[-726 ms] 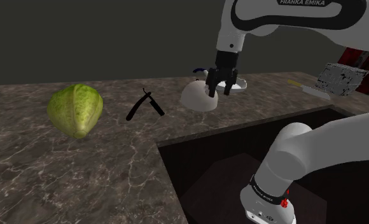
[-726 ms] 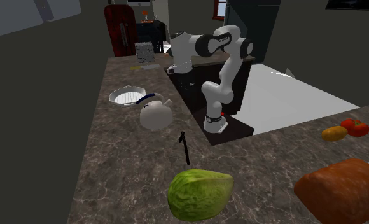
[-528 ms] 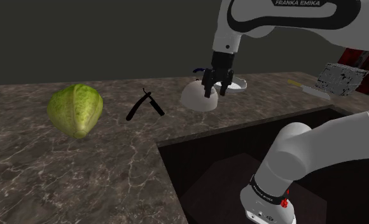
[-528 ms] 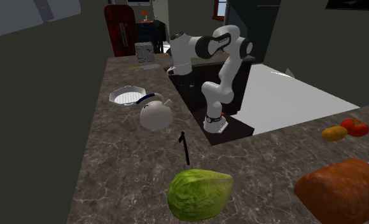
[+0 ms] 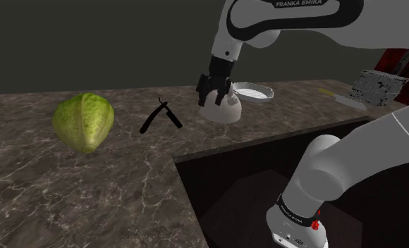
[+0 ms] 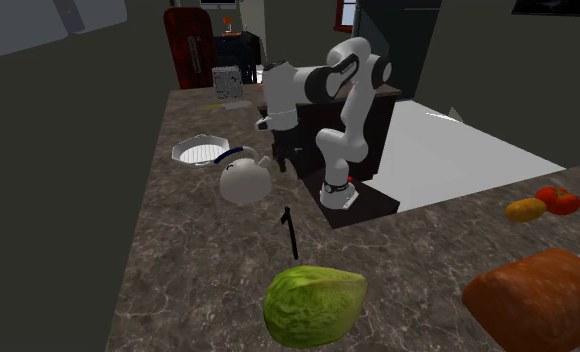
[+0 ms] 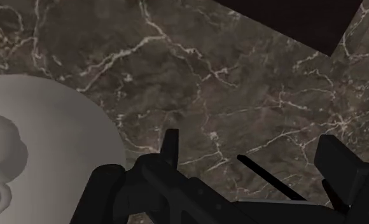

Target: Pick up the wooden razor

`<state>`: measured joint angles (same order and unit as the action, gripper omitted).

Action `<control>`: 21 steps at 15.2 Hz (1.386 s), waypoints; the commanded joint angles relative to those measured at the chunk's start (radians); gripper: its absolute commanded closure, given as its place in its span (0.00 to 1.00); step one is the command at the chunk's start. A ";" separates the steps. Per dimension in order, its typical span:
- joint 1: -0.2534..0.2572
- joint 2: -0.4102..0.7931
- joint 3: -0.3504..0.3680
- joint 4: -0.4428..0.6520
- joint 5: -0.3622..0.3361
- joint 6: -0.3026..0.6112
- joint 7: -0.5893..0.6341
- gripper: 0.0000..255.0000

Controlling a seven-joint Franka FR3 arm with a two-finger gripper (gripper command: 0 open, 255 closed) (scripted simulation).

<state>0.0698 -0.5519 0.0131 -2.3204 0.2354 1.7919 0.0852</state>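
Observation:
The razor [image 5: 161, 116] is drawn black: a thin folding straight razor, opened into a V, lying flat on the dark marble counter [image 5: 90, 190]. In the second exterior view the razor [image 6: 290, 232] lies between a white teapot and a green cabbage. My gripper [image 5: 214, 94] hangs open by the teapot's side nearest the razor, about a hand's width from the razor and above counter height. Nothing sits between the wrist view's fingers [image 7: 169, 147], which stand apart. A thin dark strip [image 7: 269, 178] on the marble ahead of them may be the razor.
The white teapot [image 5: 223, 110] stands beside the gripper, with a white dish [image 5: 255, 91] behind it. A green cabbage [image 5: 83, 121] lies beyond the razor. A dark sink recess [image 5: 266, 176] opens beside the stand. Bread [image 6: 533, 295] and tomatoes [image 6: 556, 200] lie far off.
The arm has swung towards the shoulder view's left. The gripper has crossed from the teapot's dish side to its razor side, staying open. The razor has not moved.

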 commanded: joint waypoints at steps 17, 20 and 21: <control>0.115 0.317 0.069 0.179 0.155 0.372 -0.131 0.00; 0.118 0.326 0.071 0.141 0.166 0.417 -0.148 0.00; 0.118 0.326 0.071 0.141 0.166 0.417 -0.148 0.00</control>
<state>0.1877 -0.2264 0.0843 -2.1722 0.3992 2.2010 -0.0588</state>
